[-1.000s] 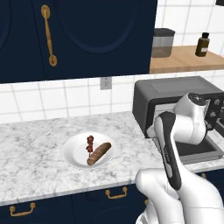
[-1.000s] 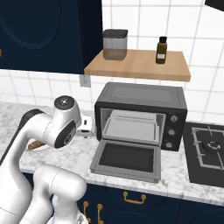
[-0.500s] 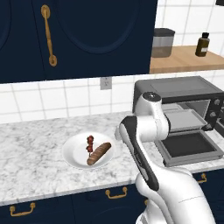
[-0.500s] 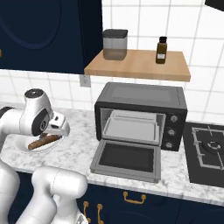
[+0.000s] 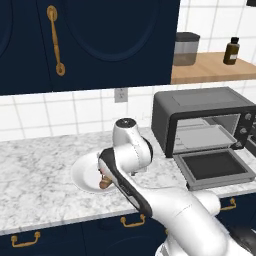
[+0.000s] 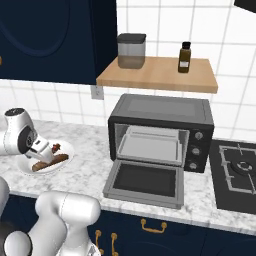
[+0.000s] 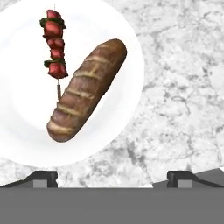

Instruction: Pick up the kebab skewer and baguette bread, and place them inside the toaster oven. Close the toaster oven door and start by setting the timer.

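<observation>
On the marble counter a white plate (image 7: 26, 105) carries the kebab skewer (image 7: 54, 43) and the baguette bread (image 7: 85, 92), side by side with the bread to the right. My gripper (image 7: 111, 177) hovers open just above the plate's near edge, holding nothing. From the right base view, the gripper (image 6: 44, 151) hangs over the plate (image 6: 67, 150), the baguette bread (image 6: 50, 161) and the skewer (image 6: 55, 148). The toaster oven (image 6: 160, 130) stands to the right, and its door (image 6: 145, 181) lies dropped open. In the left base view my arm covers the right half of the plate (image 5: 82, 172).
A metal tray (image 6: 150, 146) sits inside the oven. Above it a wooden shelf (image 6: 157, 75) holds a grey canister (image 6: 131, 50) and a brown bottle (image 6: 184, 56). A stove top (image 6: 239, 172) lies right of the oven. Navy cabinets hang over the counter's left part.
The arm has swung left, away from the oven's open door, and now bends down over the plate. The gripper has stayed open. Food and oven have not moved.
</observation>
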{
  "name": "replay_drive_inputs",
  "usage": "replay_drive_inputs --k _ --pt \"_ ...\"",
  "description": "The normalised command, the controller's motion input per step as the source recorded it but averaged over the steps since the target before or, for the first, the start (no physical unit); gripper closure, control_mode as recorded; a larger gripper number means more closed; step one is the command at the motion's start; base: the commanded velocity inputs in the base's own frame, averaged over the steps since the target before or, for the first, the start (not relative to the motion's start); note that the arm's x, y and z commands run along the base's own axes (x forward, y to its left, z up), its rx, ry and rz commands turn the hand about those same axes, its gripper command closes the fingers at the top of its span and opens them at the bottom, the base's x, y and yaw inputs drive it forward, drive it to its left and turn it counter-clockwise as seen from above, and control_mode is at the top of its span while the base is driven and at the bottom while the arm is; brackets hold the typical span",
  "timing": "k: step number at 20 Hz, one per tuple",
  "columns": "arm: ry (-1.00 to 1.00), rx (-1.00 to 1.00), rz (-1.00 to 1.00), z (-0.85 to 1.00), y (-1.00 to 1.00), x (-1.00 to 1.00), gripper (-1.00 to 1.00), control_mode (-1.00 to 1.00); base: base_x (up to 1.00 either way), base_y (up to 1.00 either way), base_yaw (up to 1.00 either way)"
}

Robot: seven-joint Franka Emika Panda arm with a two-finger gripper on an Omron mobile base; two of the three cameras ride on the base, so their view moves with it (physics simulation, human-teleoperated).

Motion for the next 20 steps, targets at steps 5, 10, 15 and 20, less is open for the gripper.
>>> replay_drive_inputs --k 5,10,15,20 --pt "0.18 0.0 -0.16 -0.37 0.62 0.36 -1.0 -1.0 0.0 0.0 0.0" --pt "0.12 0.0 -0.09 -0.24 0.47 0.4 -1.0 -1.0 0.0 0.0 0.0" --pt "0.0 0.0 -0.11 -0.43 0.0 0.14 -1.0 -1.0 0.0 0.0 0.0" --pt "0.0 0.0 -0.12 -0.37 -0.01 0.04 -1.0 -1.0 0.0 0.0 0.0"
